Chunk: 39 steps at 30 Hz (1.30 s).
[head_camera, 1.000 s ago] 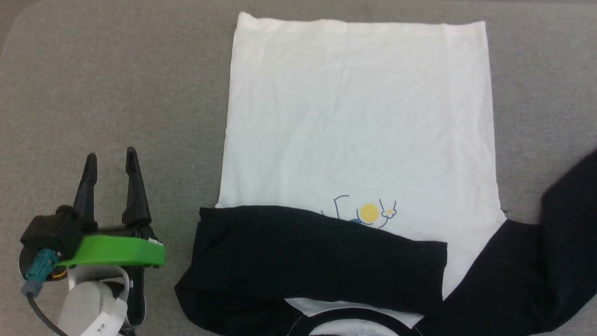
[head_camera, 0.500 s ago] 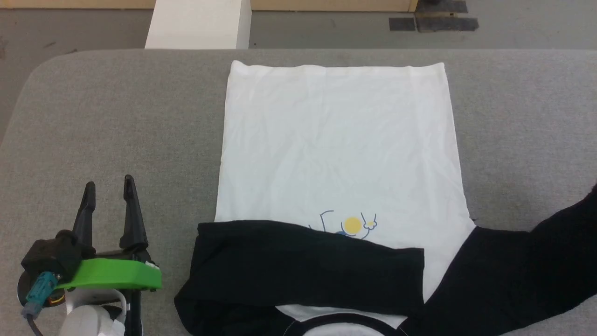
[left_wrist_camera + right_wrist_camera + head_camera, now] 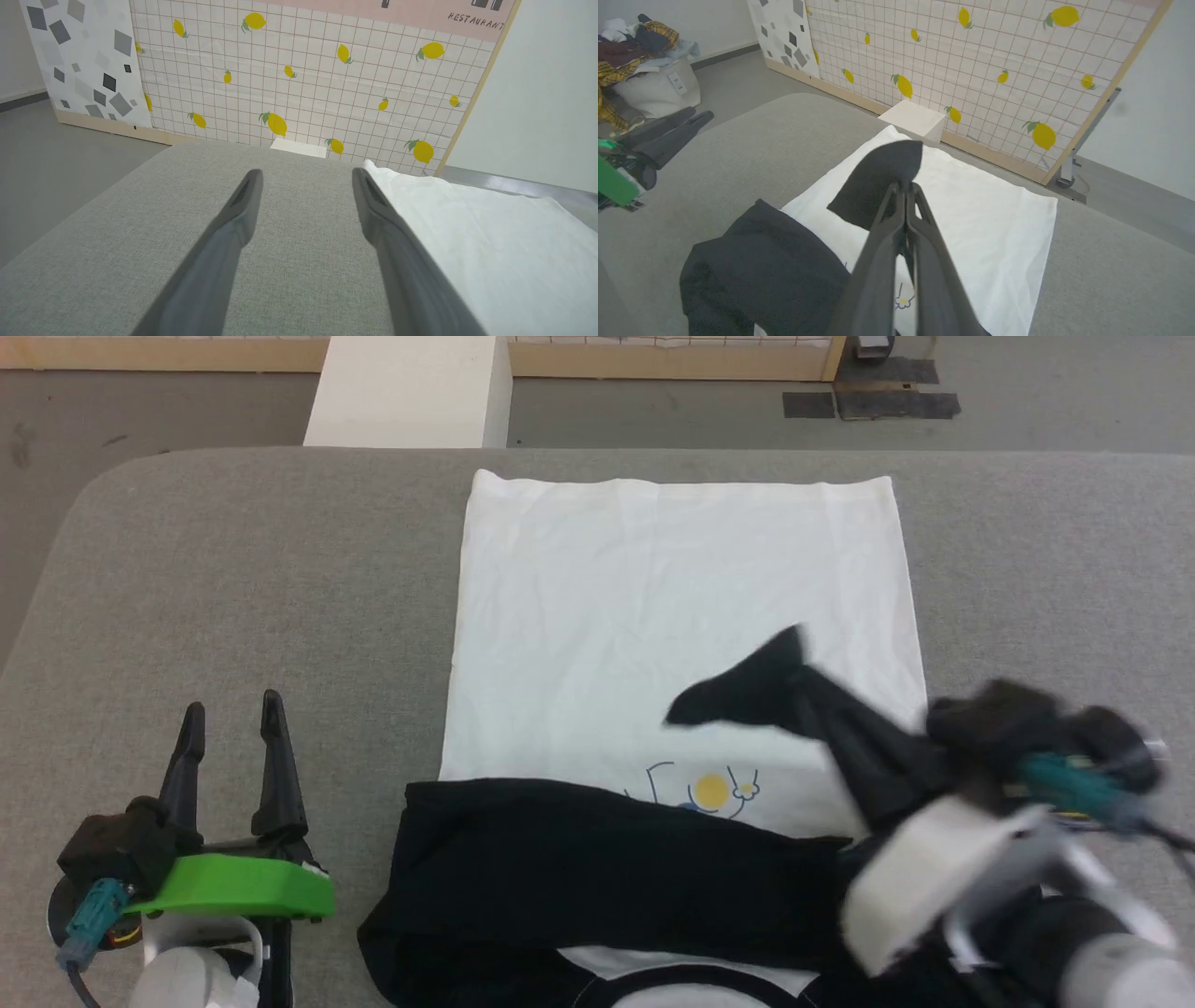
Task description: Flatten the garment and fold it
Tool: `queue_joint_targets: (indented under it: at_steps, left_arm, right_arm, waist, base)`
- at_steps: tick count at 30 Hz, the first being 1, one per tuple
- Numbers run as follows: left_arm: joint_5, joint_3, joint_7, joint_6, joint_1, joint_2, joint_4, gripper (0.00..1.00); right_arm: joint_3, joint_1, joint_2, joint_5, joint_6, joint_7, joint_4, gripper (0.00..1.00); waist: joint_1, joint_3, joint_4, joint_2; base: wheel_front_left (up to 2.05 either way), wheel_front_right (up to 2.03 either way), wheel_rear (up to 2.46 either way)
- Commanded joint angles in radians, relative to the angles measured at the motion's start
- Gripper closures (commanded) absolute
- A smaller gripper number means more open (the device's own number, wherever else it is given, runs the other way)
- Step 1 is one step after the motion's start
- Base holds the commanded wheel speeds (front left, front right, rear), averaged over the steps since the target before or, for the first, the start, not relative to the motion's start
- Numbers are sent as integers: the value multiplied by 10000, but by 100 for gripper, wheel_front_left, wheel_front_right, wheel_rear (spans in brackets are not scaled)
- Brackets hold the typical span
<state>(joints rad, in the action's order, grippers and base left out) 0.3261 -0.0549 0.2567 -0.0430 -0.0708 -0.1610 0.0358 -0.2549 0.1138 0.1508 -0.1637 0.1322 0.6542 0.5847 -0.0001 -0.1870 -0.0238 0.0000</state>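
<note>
While the left gripper [image 3: 233, 719] is held open beside the garment [image 3: 672, 597], the black sleeve [image 3: 878, 182] is pinched above it by the right gripper [image 3: 906, 189], presumably for folding inward.

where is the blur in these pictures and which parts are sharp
Head view: the right gripper is smeared by motion blur, while the garment and left gripper are crisp. Left wrist view: its own fingers look soft near the lens; the lemon-tiled wall is sharp. Right wrist view: even light, no glare, the pinched black sleeve clear.
</note>
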Motion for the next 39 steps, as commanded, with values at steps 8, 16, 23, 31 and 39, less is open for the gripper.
queue_joint_targets:
  at_steps: [8, 16, 23, 31, 39]
  left_arm:
    - [65, 145, 11, -46, -97, 15, 121, 0]
    - [85, 204, 29, -56, -353, 97, 204, 0]
    - [31, 334, 42, -117, -557, 252, 385, 0]
    - [-34, 278, 48, -174, -502, 272, 549, 0]
    - [-192, 339, -9, -237, -520, -37, 459, 0]
  right_arm:
    - [-2571, 1009, -611, 4, -15, -804, -3581, 100]
    - [-4123, 2318, -928, -452, -15, -1570, -6592, 100]
    - [-4843, 2933, -992, -855, -15, -1574, -8553, 100]
    - [-4638, 2840, -1001, -2029, -15, -1861, -8534, 0]
    - [-2011, 2136, -941, -1919, -15, -4164, -5540, 0]
  waist:
    - [1, -279, -389, 0]
    - [1, -758, -696, 0]
    - [1, -979, -903, 0]
    - [1, -779, -715, 0]
    - [1, -595, -54, 0]
  base:
    - [0, 0, 0]
    - [0, 0, 0]
    - [0, 0, 0]
    - [0, 0, 0]
    - [0, 0, 0]
